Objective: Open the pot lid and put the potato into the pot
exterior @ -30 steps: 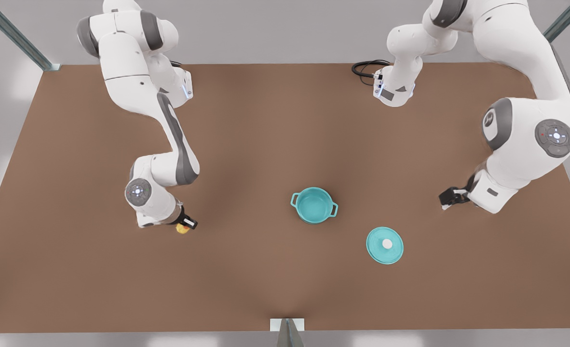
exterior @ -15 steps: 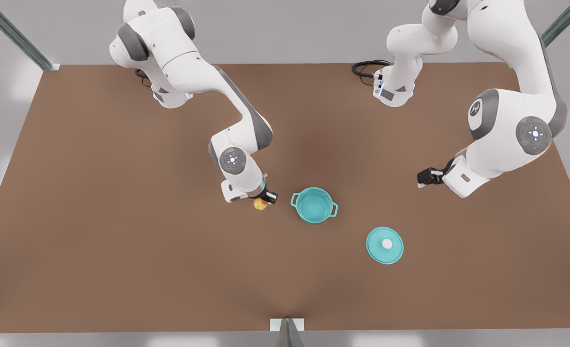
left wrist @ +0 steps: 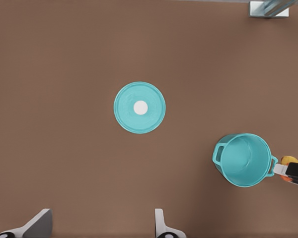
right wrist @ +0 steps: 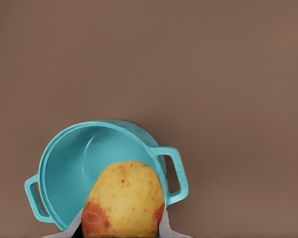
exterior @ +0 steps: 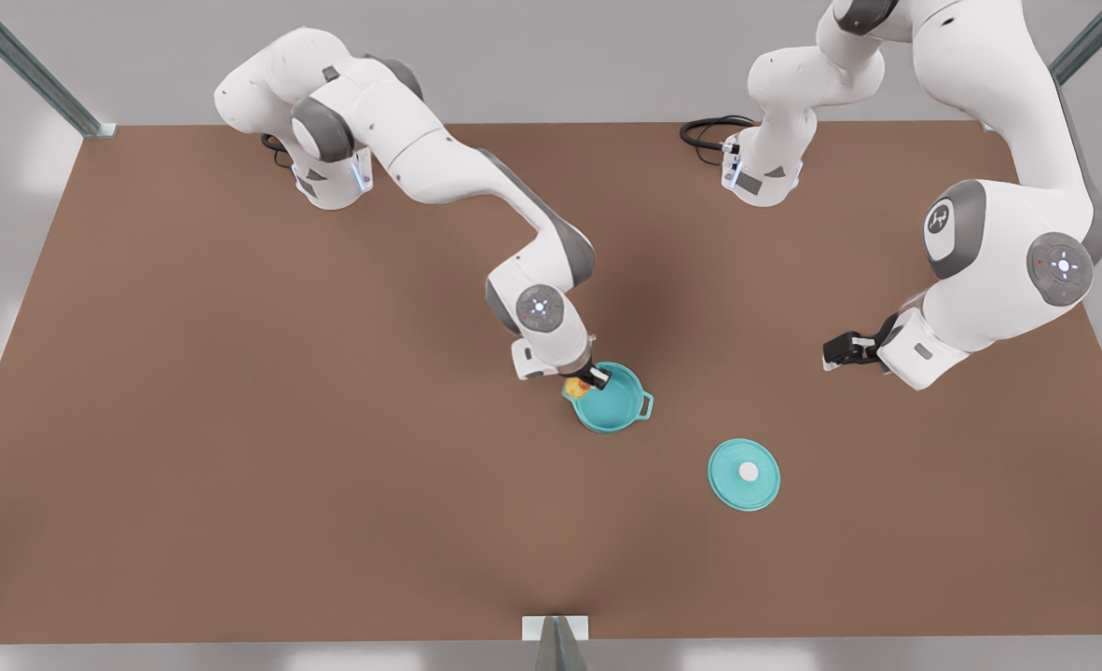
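Room: pale grey walls; metal struts [exterior: 34,73] slant down at the far corners, one more upright [exterior: 557,645] at the near edge.
Table: broad brown top [exterior: 234,466], plain and matte; a black cable [exterior: 706,130] coils by one arm's base at the far side.
Arms: two white Franka arms, based along the far edge.
Right arm: reaches from the front view's left toward the middle of the table.
Left arm: on the front view's right, held off to the side, waiting.
Pot: teal pot [exterior: 609,399], upright and uncovered, near the table's centre; inside teal, a loop handle on each side.
Pot lid: flat on the table [exterior: 743,474], white knob up, well apart from the pot (toward the front view's right, nearer edge).
Right gripper: [exterior: 592,379] over the pot's rim, fingers clamped on the potato.
Potato: yellow with a red-orange patch [right wrist: 124,201], pinched between the fingers above the pot's edge, not yet inside.
Left gripper: [exterior: 840,351] above bare table, well away from lid and pot; fingers spread wide [left wrist: 38,223], holding nothing.
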Robot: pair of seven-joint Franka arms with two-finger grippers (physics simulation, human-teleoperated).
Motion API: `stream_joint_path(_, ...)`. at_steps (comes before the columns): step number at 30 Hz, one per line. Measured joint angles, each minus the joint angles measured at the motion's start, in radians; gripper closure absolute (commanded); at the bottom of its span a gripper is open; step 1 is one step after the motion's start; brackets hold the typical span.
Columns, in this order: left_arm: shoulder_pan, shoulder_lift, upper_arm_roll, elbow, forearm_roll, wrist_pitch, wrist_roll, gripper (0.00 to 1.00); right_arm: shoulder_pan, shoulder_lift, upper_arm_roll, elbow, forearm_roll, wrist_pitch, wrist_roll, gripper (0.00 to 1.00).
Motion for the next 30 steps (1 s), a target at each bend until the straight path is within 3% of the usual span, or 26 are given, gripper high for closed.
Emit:
stream_joint_path(13,0.000,0.001,0.000,-0.001,0.001,0.001,0.014,0.00,0.027,0.098,0.008,0.066,0.005,0.133,0.113,0.46)
stream_joint_path(14,0.000,0.001,0.000,-0.001,0.001,0.001,0.015,0.00,0.029,0.098,0.009,0.066,0.004,0.136,0.120,0.02)
stream_joint_path(19,0.000,0.001,0.000,-0.002,0.001,0.001,0.017,0.00,0.027,0.075,-0.003,0.060,-0.003,0.136,0.144,0.00)
stream_joint_path(22,0.000,0.001,0.000,-0.002,0.001,0.001,0.019,0.00,-0.173,-0.100,-0.026,0.047,-0.065,-0.033,0.105,0.00)
stream_joint_path(25,0.000,0.001,0.000,-0.002,0.001,0.001,0.020,0.00,-0.486,-0.347,-0.031,-0.185,-0.213,-0.222,-0.023,0.00)
stream_joint_path(27,0.000,0.001,0.000,-0.002,0.001,0.001,0.020,0.00,-0.645,-0.427,-0.033,-0.277,-0.280,-0.302,-0.136,0.00)
stream_joint_path(30,0.000,0.001,0.000,-0.002,0.001,0.001,0.021,0.00,-0.711,-0.466,-0.030,-0.327,-0.332,-0.380,-0.288,0.00)
